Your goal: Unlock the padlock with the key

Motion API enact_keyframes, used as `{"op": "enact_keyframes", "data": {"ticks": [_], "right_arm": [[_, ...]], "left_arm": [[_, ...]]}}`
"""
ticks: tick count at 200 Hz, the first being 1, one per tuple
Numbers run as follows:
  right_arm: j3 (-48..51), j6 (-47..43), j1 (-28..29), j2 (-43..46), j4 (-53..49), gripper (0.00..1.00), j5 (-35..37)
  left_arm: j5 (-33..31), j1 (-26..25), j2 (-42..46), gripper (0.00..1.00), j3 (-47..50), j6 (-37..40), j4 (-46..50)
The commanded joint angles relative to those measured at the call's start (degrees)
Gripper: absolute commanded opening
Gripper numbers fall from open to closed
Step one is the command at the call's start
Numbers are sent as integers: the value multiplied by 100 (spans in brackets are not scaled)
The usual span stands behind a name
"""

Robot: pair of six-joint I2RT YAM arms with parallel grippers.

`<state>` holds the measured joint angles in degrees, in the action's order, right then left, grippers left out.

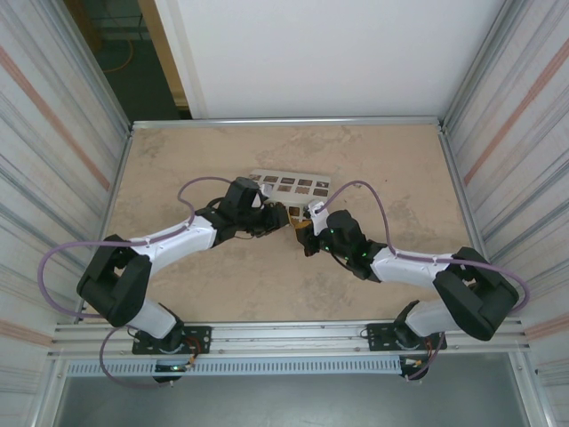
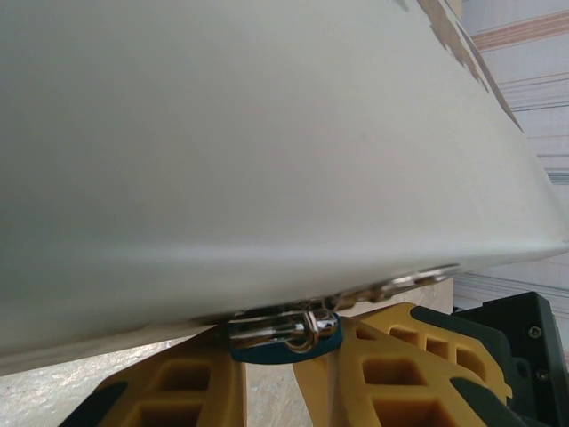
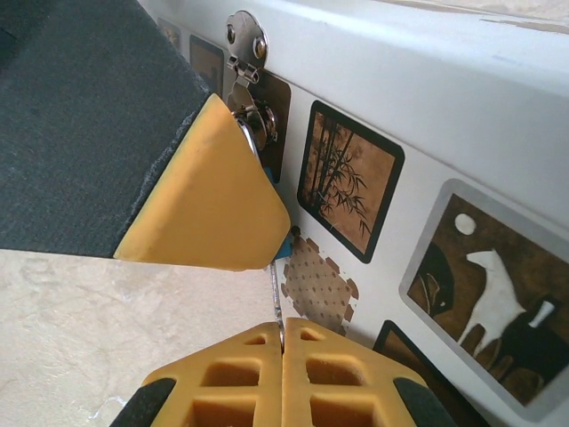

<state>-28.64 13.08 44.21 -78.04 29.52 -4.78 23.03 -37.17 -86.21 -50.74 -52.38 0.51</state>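
Two tools meet at the near side of the box (image 1: pixel 293 185), around the middle of the tabletop (image 1: pixel 178 160). The left tool (image 2: pixel 280 358) pinches the padlock (image 2: pixel 283 347) by its blue body, close against the box, where the hasp (image 3: pixel 244 44) is fixed. The right tool (image 3: pixel 283 342) is pressed together on the key (image 3: pixel 275 298). The key's thin blade runs from the fingertips towards a blue corner of the padlock that peeps out behind the left tool's finger (image 3: pixel 204 196). Both grasps look done, and the key is at, perhaps in, the keyhole, though the entry itself is hidden. The shackle (image 2: pixel 293 327) appears closed through the hasp, so the turn and the release seem left to do.
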Motion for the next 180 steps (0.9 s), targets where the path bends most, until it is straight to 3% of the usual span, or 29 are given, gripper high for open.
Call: {"op": "enact_keyframes", "data": {"ticks": [1,180], "right_arm": [[-89,81,-41,149,203,0,-23],[-461,-16,-83,-153,552,0,-330]], "left_arm": [[215,36,26,15,53,-18,-157],[220,-66,70,15,56,-71,-103]]}}
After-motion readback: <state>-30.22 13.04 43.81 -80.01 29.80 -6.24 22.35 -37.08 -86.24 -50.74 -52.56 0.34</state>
